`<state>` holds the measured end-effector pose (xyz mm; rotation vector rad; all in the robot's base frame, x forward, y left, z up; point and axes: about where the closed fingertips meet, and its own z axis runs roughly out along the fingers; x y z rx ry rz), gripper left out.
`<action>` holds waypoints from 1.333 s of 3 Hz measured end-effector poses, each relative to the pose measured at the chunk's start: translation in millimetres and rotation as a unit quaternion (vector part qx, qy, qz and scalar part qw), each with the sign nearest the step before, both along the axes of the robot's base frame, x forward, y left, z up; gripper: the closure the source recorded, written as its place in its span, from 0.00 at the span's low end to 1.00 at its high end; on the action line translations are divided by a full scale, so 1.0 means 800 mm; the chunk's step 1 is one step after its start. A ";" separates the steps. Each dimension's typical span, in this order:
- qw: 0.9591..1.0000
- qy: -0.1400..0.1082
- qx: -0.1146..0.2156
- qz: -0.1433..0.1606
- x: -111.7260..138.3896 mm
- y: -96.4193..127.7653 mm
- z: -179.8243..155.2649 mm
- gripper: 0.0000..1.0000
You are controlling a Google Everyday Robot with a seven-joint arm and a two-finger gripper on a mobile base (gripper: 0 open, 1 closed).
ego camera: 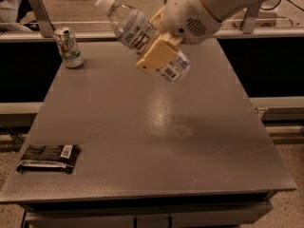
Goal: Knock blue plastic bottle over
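Note:
The blue plastic bottle, clear with a white cap and a printed label, hangs in the air above the far part of the grey table. It is tilted steeply, cap up and to the left, base down and to the right. My gripper is shut on the bottle's middle; one cream finger lies across its front. The white arm reaches in from the upper right.
A short green-and-white can stands upright at the table's far left corner. A dark flat snack packet lies near the front left edge. A railing and glass panels run behind the table.

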<state>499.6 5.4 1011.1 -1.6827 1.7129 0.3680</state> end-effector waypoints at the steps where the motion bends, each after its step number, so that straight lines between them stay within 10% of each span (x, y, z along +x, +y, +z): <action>1: 1.000 0.015 -0.020 0.008 -0.008 0.011 -0.012 1.00; 3: 0.992 0.056 -0.108 0.034 0.027 0.026 -0.046 1.00; 4: 0.969 0.104 -0.221 0.045 0.047 0.027 -0.100 1.00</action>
